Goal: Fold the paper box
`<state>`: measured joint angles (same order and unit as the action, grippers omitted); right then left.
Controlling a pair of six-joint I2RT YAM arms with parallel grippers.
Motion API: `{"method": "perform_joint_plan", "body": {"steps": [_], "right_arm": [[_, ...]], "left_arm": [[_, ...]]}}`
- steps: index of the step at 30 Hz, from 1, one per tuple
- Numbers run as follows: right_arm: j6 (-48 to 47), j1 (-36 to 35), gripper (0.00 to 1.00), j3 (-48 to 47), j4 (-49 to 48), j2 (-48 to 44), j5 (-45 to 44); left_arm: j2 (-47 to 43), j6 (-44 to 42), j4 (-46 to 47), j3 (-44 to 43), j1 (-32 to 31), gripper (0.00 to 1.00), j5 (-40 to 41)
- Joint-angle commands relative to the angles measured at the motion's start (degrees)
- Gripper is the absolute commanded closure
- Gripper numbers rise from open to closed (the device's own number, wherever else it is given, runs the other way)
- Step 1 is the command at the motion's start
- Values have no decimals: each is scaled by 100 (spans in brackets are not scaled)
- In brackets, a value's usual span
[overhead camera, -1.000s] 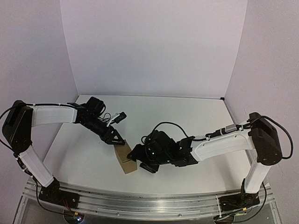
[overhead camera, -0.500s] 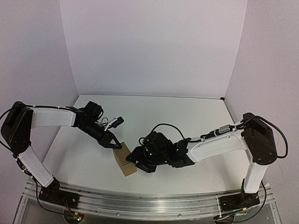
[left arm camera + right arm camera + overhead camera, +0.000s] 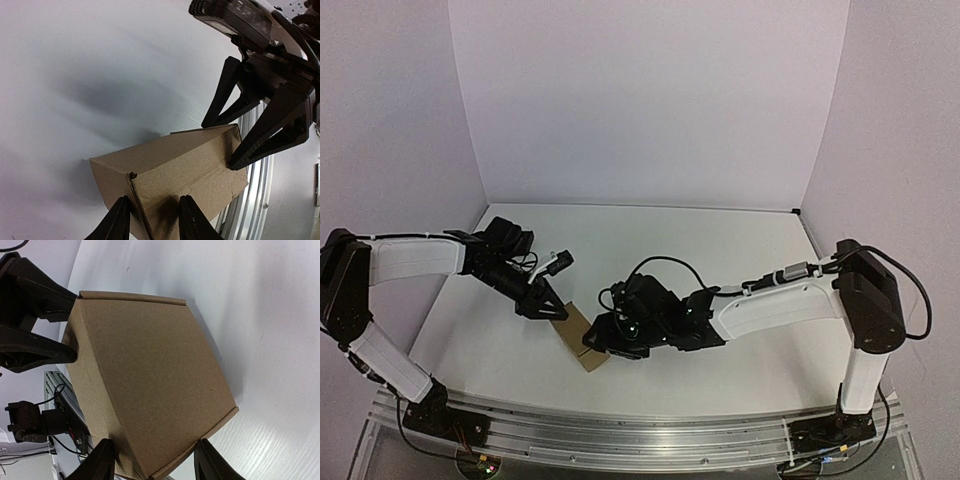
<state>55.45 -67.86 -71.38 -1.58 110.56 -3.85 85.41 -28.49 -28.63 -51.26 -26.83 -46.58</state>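
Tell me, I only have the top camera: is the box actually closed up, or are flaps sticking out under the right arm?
Observer: The right wrist view shows the paper box closed into a squarish shape with its top panel flat.
Operator: Where is the right gripper on it?
Observer: The right gripper straddles the near corner, with a finger against each side.
Operator: And the left?
Observer: In the left wrist view, the left gripper pinches the opposite end, across a vertical seam.
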Motion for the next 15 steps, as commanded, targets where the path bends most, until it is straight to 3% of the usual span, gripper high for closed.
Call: {"method": "perform_joint_plan", "body": {"steps": [1,7,10,15], "right_arm": [[-2366,24,52,-359,-589,211,-835],[-4621,-166,52,-496,-576,359,-1284],[-5477,-295,50,-517,-541,447,-1483],[-6031,-357,48,-659,-227,568,-1317]], "left_arm": [[-99,-1029,605,276,-328,67,-1324],[-432,-2973,1116,985,-328,67,-1228],[-479,-3527,1263,1232,-332,67,-957],[-327,-4092,781,1219,-330,67,-703]]}}
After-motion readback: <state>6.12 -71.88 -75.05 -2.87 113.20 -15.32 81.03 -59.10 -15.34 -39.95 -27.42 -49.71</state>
